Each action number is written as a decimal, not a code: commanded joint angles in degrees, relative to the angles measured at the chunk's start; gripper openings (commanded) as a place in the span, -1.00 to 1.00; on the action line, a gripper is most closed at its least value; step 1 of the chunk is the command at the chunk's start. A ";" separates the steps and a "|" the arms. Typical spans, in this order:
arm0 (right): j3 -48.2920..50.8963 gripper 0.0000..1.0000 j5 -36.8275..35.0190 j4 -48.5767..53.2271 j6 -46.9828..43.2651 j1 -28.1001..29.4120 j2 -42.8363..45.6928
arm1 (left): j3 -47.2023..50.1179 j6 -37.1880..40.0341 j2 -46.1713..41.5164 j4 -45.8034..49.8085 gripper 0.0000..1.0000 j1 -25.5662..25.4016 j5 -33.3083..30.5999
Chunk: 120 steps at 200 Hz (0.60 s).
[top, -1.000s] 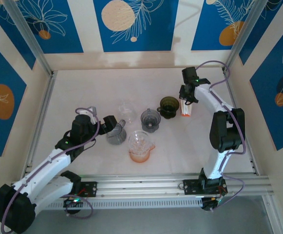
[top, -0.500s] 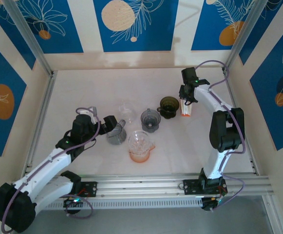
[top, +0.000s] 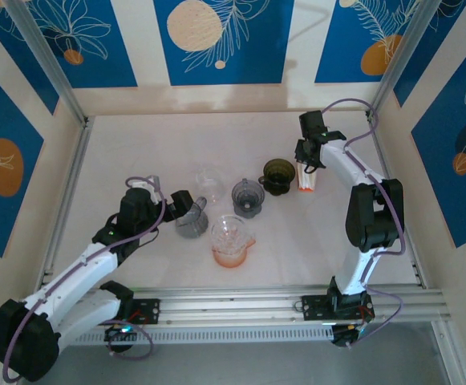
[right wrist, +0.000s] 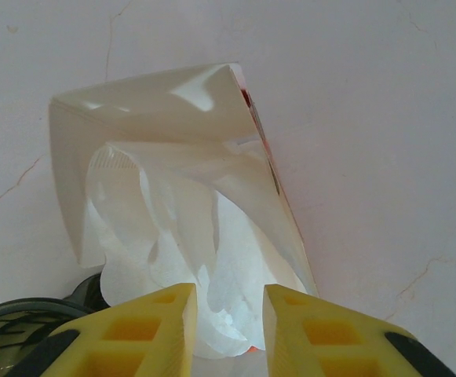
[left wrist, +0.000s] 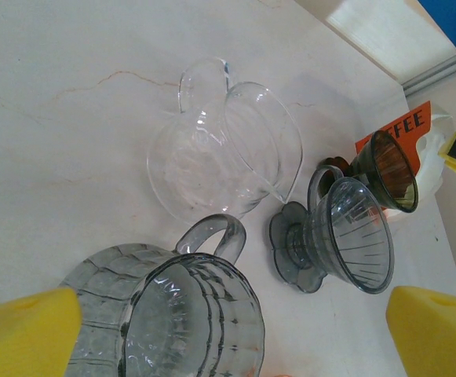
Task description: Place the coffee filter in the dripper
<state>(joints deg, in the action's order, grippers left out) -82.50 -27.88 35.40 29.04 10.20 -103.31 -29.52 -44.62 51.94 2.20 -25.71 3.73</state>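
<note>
the left arm (top: 80, 269) lies low, its white links slanting up from the near-left corner across the pale, faintly cracked table (top: 136, 144). the left claw (top: 183, 208) is spread wide, and its yellow foam pads (left wrist: 25, 338) sit at the two bottom corners of the left wrist view. just ahead of it stands a smoky grey jug (top: 191, 221) with ribbed walls and a looped handle. the left wrist view looks down into the jug's mouth between the pads.

beyond it is a clear jug (top: 210, 183), thin-walled with a pinched spout. nearer the arms stands a clear beaker (top: 231, 241) with an orange base. next comes a grey dripper (top: 248, 196), a fluted cone on a scalloped foot, upright. a darker green dripper (top: 279, 175) stands just beside the filter pack (top: 306, 180).

the pack is white with an orange face. the left wrist view catches part of its lettering. the right wrist view shows its top torn wide and the ruffled white coffee filters (right wrist: 173, 228) inside.

the right arm (top: 369, 212) rises from its base, folds at the elbow and reaches back-left, with the wrist tipped down over the pack. the right claw (right wrist: 228, 314) is narrow, with crinkled filter edges between its yellow pads (right wrist: 145, 322). whether they pinch the paper cannot be told.
</note>
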 commanded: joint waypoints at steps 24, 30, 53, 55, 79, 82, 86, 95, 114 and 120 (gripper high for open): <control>-1.18 -0.52 0.02 0.90 0.13 -0.68 -1.20 | -1.42 -0.19 0.02 -0.80 0.99 0.41 -0.91; -1.26 -0.54 -0.07 0.90 0.04 -0.67 -1.20 | -1.42 -0.20 0.09 -0.80 0.99 0.41 -0.91; -1.38 -0.64 -0.29 0.90 -0.29 -0.72 -1.15 | -1.40 -0.20 0.13 -0.81 0.99 0.41 -0.96; -1.38 -0.65 -0.32 0.90 -0.30 -0.69 -1.18 | -1.37 -0.20 0.14 -0.79 0.99 0.38 -0.97; -1.34 -0.77 -0.49 0.64 -0.84 -0.62 -0.88 | -1.38 -0.23 0.21 -0.79 0.99 0.49 -0.91; -1.30 -0.80 -0.55 0.59 -0.88 -0.63 -0.81 | -1.39 -0.21 0.25 -0.79 0.99 0.49 -0.91; -1.31 -0.82 -0.50 0.55 -0.96 -0.67 -0.84 | -1.36 -0.19 0.26 -0.79 0.99 0.45 -0.91; -1.30 -0.89 -0.51 0.55 -1.23 -0.60 -0.84 | -1.32 -0.20 0.22 -0.79 0.99 0.49 -0.91; -1.17 -1.00 -0.90 0.43 -1.57 -0.36 -0.31 | -1.26 -0.20 0.34 -0.82 0.99 0.56 -0.96; -0.81 -1.00 -0.99 0.17 -1.76 -0.29 0.29 | -1.32 -0.29 0.29 -0.71 0.99 0.49 -0.87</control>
<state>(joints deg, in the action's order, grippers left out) -82.48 -27.94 35.57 28.12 9.74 -103.83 -29.52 -44.62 51.94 2.20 -25.71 3.73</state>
